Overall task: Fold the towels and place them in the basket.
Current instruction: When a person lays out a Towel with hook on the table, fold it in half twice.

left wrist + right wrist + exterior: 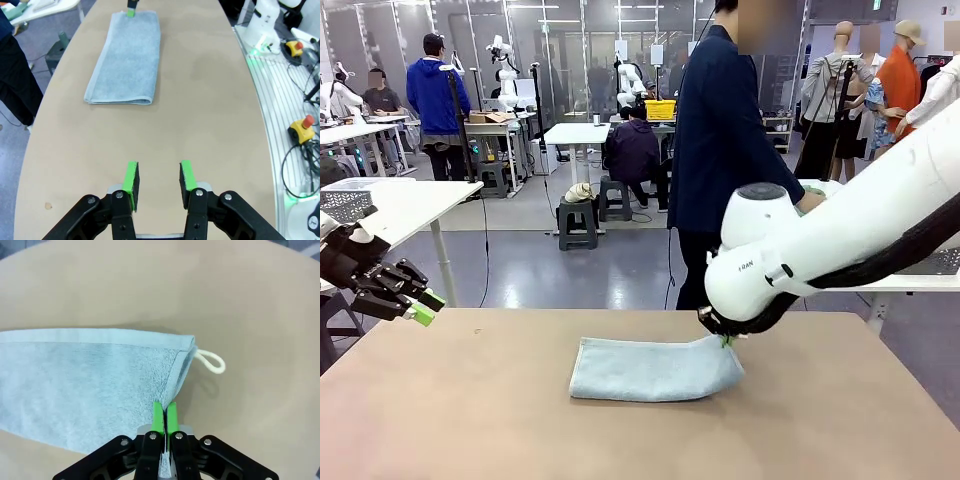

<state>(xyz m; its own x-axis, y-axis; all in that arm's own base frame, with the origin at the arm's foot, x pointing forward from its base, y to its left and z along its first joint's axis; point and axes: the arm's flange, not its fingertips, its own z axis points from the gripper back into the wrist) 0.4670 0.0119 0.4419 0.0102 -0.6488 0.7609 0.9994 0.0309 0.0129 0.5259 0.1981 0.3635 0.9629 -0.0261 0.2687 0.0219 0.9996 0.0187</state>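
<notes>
A grey-blue towel [650, 370] lies folded into a long strip on the brown table [470, 420], just below the middle of the front view, its long sides running from 9 to 3 o'clock. The right gripper [727, 341] is at the strip's 3 o'clock end, with its green pads pressed together on the towel's edge. That end curls up slightly towards the gripper. In the right wrist view the white corner loop [212, 361] sticks out of the towel's corner at about 1 o'clock from the pinched pads.

The left gripper [423, 308] hovers above the table, well apart from the towel at its 9 o'clock side. Its jaws stand apart with nothing between them. A person in a dark jacket [720, 150] stands at the far side, at 12 o'clock.
</notes>
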